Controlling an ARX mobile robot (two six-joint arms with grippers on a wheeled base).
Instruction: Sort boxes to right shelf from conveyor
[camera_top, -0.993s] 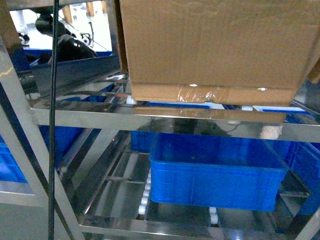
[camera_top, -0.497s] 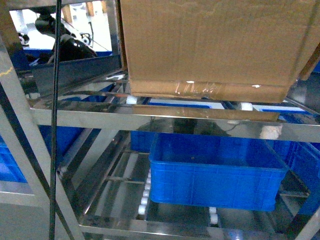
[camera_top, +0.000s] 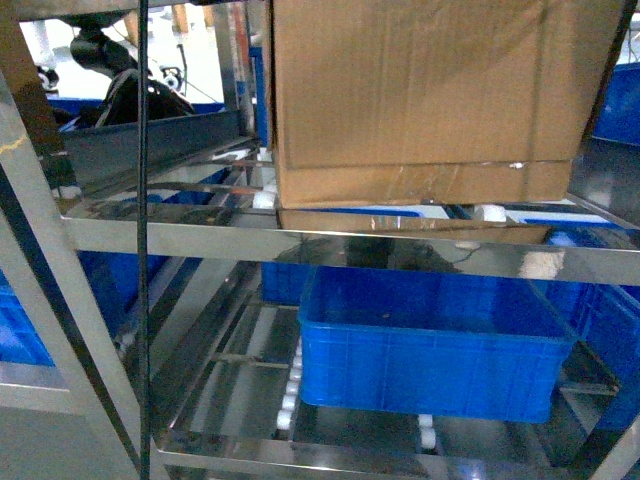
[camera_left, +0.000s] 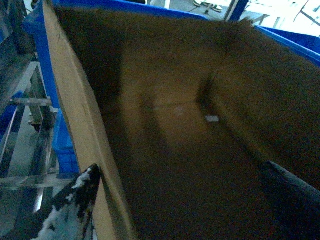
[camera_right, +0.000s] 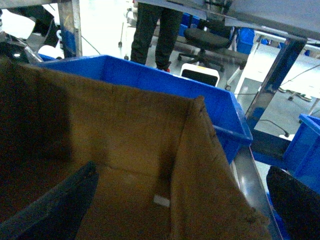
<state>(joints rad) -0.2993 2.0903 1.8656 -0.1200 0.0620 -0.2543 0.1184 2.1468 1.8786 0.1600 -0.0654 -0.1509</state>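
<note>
A large brown cardboard box (camera_top: 430, 90) sits on the upper tier of the shiny steel right shelf (camera_top: 180, 235), its taped bottom edge on the white roller wheels. The left wrist view looks down into the empty box (camera_left: 190, 150). My left gripper (camera_left: 180, 167) is open across its left wall, with one finger (camera_left: 75, 200) against the outside and the other well inside. My right gripper (camera_right: 182, 170) is open across the right wall of the box (camera_right: 200, 165), one finger inside and one outside. Neither gripper shows in the head view. The conveyor is out of view.
A blue crate (camera_top: 430, 350) rests on the tier below the box. Another blue crate (camera_right: 150, 80) stands just behind the box. A black cable (camera_top: 143, 250) hangs down at the left. A person's legs (camera_right: 152, 30) show beyond the shelf.
The box has shifted to the right and a little deeper onto the upper tier. The black cable at the left has also swung right.
</note>
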